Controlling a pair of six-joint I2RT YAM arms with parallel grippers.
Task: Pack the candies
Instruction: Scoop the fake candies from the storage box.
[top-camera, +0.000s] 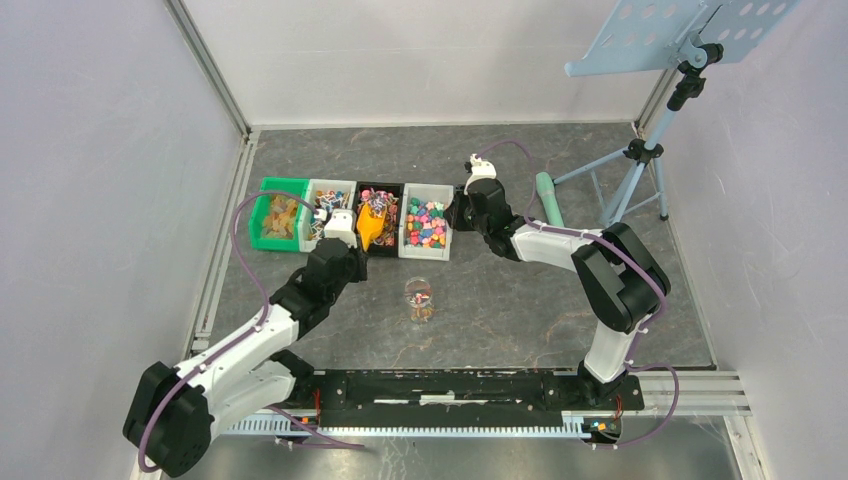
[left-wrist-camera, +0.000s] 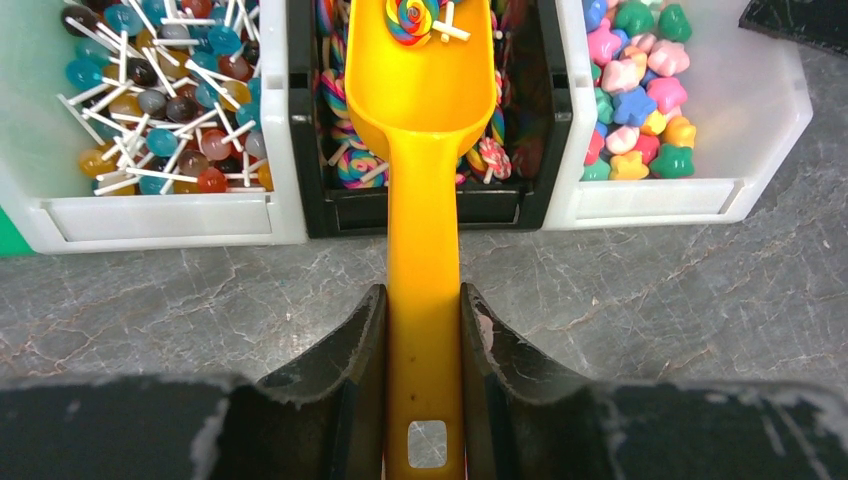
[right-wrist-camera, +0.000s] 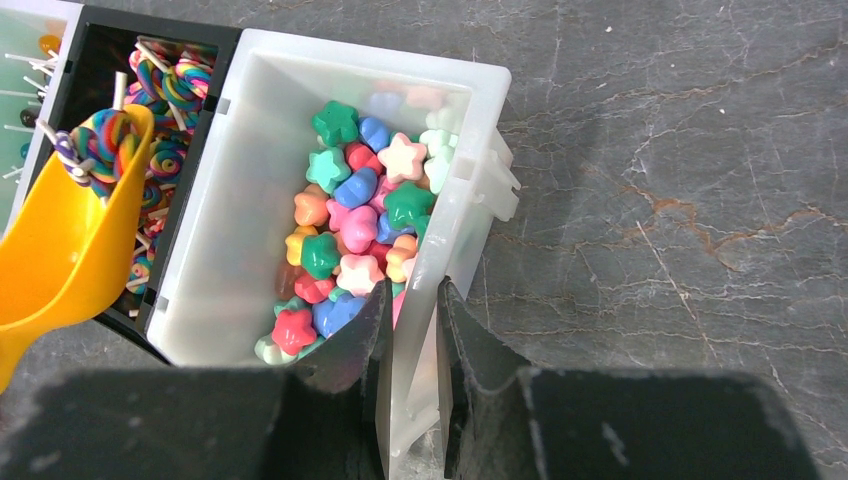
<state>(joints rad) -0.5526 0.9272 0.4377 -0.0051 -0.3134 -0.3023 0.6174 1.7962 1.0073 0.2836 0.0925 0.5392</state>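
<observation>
My left gripper (left-wrist-camera: 424, 330) is shut on the handle of the orange scoop (left-wrist-camera: 420, 90), whose bowl sits over the black bin (left-wrist-camera: 300, 120) and carries several swirl lollipops (left-wrist-camera: 412, 16). From above, the left gripper (top-camera: 345, 232) and scoop (top-camera: 370, 228) are at the black bin. My right gripper (right-wrist-camera: 412, 320) is shut on the side wall of the white bin (right-wrist-camera: 455, 210) that holds star-shaped candies (right-wrist-camera: 345, 220); one finger is inside the bin, one outside. From above, the right gripper (top-camera: 462, 212) is at that bin's right side (top-camera: 447, 238).
Four bins stand in a row: a green bin (top-camera: 262, 228), a white bin of ball lollipops (left-wrist-camera: 150, 215), the black bin, and the star-candy bin. A small clear jar (top-camera: 420, 297) with a few candies stands in front. A green tool (top-camera: 548, 196) and a stand (top-camera: 640, 160) are at the right.
</observation>
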